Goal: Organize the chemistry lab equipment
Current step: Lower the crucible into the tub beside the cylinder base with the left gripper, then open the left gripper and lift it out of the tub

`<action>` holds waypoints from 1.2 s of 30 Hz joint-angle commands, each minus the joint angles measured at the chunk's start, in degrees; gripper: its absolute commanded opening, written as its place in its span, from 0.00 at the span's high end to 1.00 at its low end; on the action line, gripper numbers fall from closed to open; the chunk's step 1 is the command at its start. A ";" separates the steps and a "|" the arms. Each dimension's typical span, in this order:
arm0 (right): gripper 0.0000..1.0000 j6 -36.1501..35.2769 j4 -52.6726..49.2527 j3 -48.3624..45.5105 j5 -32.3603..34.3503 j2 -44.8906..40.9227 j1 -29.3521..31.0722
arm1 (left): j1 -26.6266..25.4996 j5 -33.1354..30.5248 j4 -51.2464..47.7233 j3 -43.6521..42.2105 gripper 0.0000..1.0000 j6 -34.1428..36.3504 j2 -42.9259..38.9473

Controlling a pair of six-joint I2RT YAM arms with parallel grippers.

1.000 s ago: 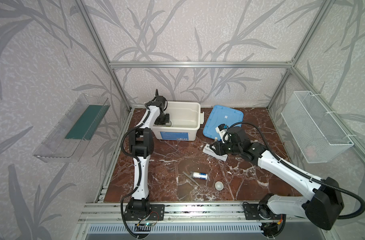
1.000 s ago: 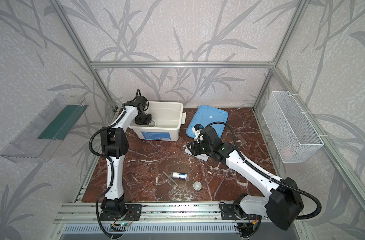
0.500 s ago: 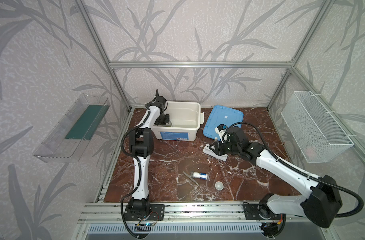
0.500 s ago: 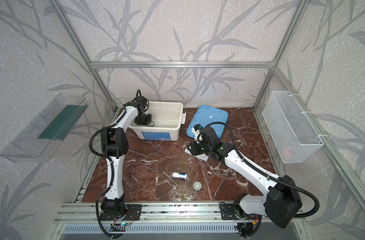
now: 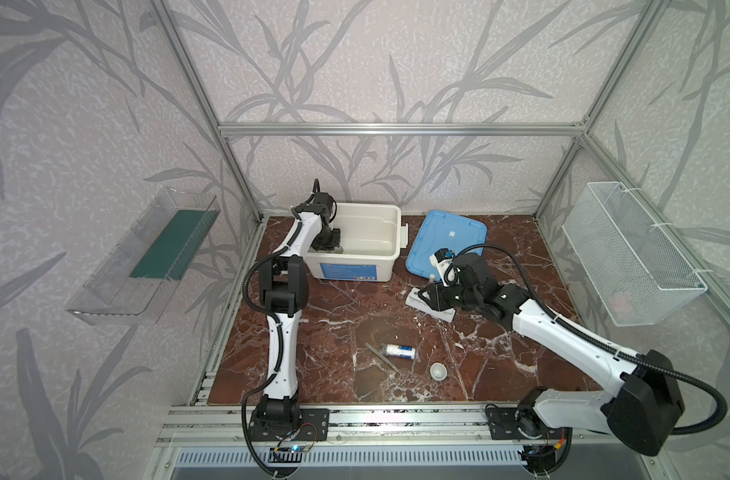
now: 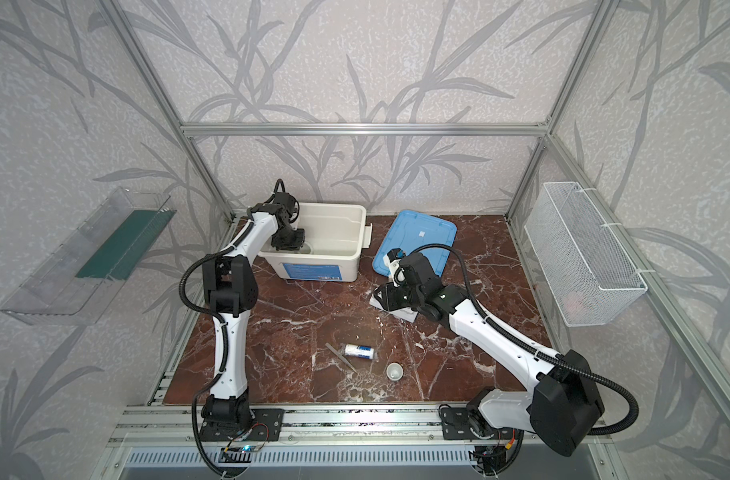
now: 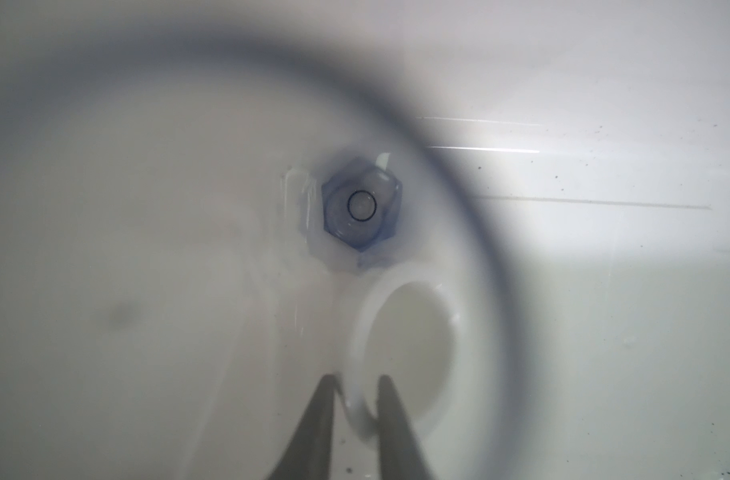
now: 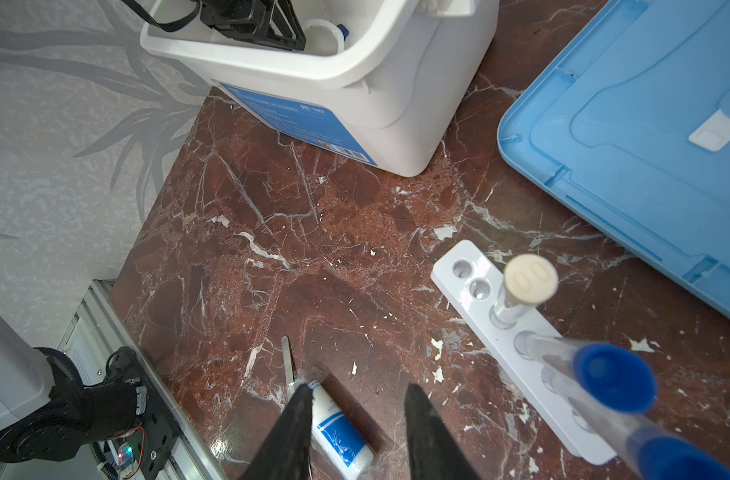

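Observation:
Inside the white bin (image 5: 355,262), my left gripper (image 7: 357,380) has its jaws slightly apart, one on each side of the rim of a white ceramic cup (image 7: 409,332). The clear blue-based cylinder (image 7: 361,205) stands beside that cup. My right gripper (image 8: 359,388) hangs open and empty beside the white rack (image 8: 477,313). The rack holds a white-capped tube (image 8: 529,280) and two blue-capped tubes (image 8: 615,382). The white blue-labelled bottle (image 5: 400,351), the metal tweezers (image 5: 382,356) and a second cup (image 5: 438,370) lie on the table near the front.
The blue lid (image 5: 446,237) lies flat behind the rack, right of the bin. A wire basket (image 5: 629,253) hangs on the right wall and a clear shelf (image 5: 147,253) on the left wall. Aluminium frame posts bound the marble table.
My left gripper's jaws have parted a little at the cup's rim inside the bin. The right arm has hardly shifted beside the rack.

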 commanded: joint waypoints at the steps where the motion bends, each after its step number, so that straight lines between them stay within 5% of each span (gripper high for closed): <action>1: 0.62 0.29 0.66 0.37 -0.86 0.02 -0.35 | -0.57 -0.16 -1.82 1.63 0.76 1.11 -2.14; 36: 0.62 -1.02 -1.31 3.33 -1.65 0.15 -0.35 | -1.35 1.15 -3.85 6.53 0.64 3.72 -17.40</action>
